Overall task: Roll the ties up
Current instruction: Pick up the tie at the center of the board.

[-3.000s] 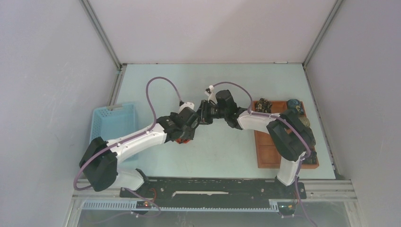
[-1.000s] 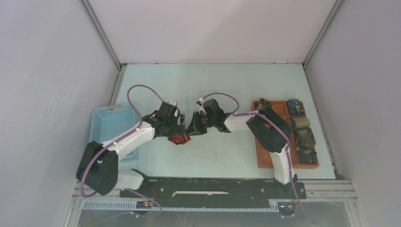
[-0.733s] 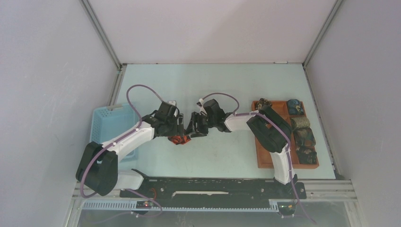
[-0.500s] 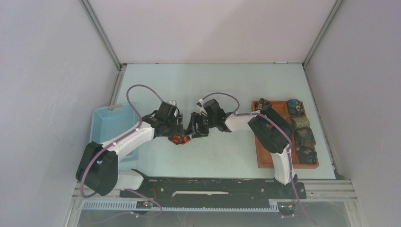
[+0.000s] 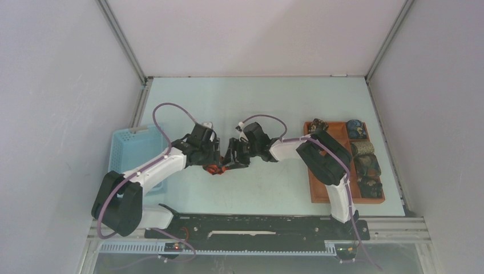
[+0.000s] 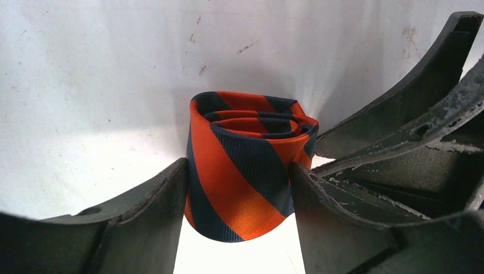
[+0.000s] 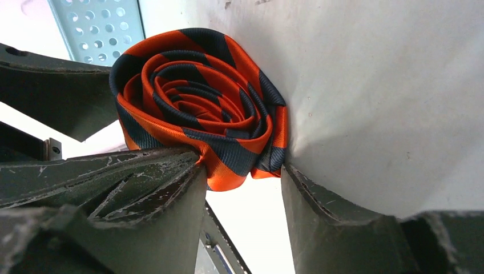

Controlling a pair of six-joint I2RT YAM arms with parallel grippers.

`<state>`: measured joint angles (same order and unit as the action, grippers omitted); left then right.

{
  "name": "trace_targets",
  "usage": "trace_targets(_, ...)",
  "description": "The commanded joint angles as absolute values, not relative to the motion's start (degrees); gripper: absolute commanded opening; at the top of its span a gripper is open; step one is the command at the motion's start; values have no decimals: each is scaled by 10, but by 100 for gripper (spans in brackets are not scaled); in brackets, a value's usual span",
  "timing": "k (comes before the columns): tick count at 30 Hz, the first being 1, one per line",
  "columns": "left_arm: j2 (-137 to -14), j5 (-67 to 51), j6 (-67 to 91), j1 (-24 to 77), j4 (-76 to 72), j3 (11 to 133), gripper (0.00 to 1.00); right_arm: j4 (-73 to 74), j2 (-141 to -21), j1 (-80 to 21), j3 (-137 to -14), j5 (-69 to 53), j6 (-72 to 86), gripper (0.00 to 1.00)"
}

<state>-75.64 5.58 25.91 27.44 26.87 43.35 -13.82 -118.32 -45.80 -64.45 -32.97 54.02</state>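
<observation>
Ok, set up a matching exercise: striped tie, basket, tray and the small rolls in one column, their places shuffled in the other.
Things:
1. striped tie
2. light blue basket
3. brown tray
4. small rolled ties

Places:
a. right side of the table
b. in the tray's compartments
c. mid-table, rolled up, pinched by the left gripper and right gripper
d. left side of the table

Pairs: 1-c, 2-d, 3-a, 4-b.
</observation>
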Motion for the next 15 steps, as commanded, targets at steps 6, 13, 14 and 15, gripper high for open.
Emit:
trace_targets(6,-756,54,261,272,254,425,66,-196,-1215,-462,-643,-335,568,41)
trace_targets(13,-756,49,264,272,253,425,66,-202,-1210,-461,-643,-337,572,23)
trace_targets(14,-756,47,264,272,252,424,66,-203,-1209,-461,-643,-337,572,21)
trace_targets(15,-756,45,265,272,251,424,66,-203,-1208,-461,-643,-337,573,19)
